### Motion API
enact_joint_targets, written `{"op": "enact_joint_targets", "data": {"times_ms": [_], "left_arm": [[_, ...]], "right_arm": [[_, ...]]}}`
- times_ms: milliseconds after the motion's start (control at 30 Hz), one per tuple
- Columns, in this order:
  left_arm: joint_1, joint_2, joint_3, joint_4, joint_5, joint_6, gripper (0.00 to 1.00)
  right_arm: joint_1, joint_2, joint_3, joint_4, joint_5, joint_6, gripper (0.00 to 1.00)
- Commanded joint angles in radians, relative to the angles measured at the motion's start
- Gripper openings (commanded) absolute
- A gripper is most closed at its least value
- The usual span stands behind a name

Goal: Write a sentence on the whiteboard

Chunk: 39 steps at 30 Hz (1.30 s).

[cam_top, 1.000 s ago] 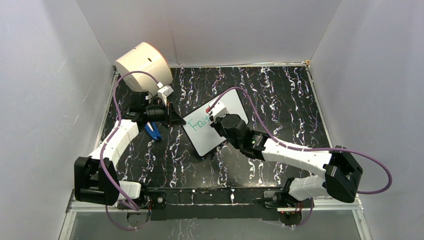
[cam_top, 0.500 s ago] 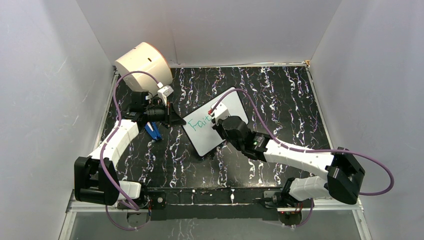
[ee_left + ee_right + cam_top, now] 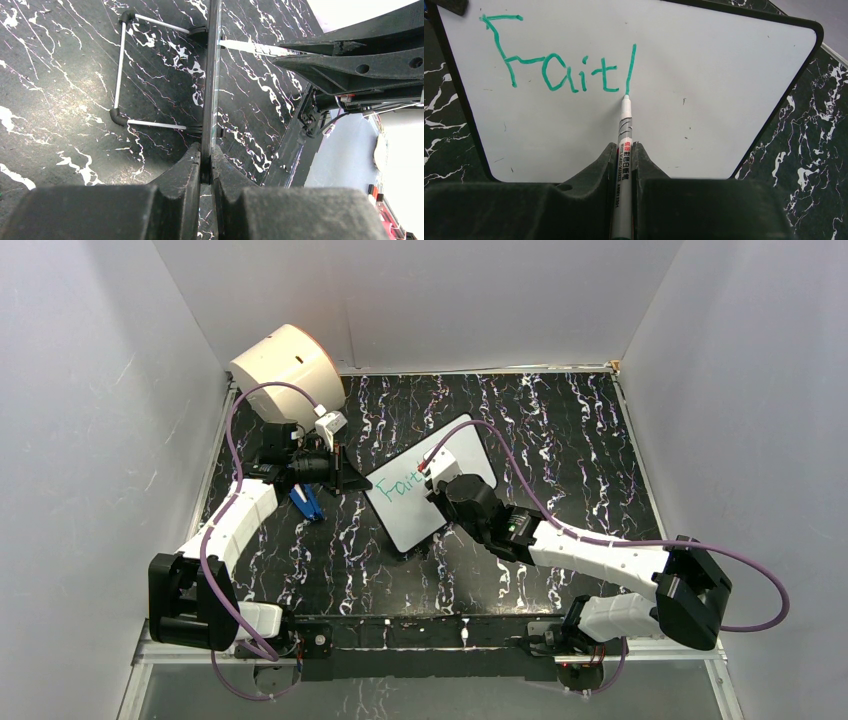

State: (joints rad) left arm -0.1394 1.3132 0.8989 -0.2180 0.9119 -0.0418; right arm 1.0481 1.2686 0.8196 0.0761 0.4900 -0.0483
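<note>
Midway across the counter [image 3: 560,440], your left end effector [image 3: 206,150] pinches the left edge of the whiteboard [image 3: 412,520] to steady it. Your right end effector [image 3: 624,150], clamped on a marker [image 3: 624,125], holds the tip against the rightmost green stroke of the sentence [image 3: 559,67].

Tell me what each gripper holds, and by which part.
The right gripper holds a marker by its barrel, tip on the whiteboard. The left gripper pinches the whiteboard by its black edge.

green lettering [image 3: 559,70] on the whiteboard [image 3: 714,110] reads "fait", then a tall stroke; small print on the marker [image 3: 623,155] barrel is too fine to read.
</note>
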Motion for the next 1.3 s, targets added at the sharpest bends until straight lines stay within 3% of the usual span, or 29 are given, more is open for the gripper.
{"op": "enact_joint_targets", "data": {"times_ms": [0, 1267], "left_arm": [[0.006, 0.027, 0.000, -0.066, -0.123, 0.037, 0.00], [0.006, 0.029, 0.000, -0.067, -0.119, 0.037, 0.00]], "right_arm": [[-0.004, -0.010, 0.008, 0.048, -0.018, 0.008, 0.00], [-0.012, 0.009, 0.069, 0.148, 0.051, -0.067, 0.00]]}}
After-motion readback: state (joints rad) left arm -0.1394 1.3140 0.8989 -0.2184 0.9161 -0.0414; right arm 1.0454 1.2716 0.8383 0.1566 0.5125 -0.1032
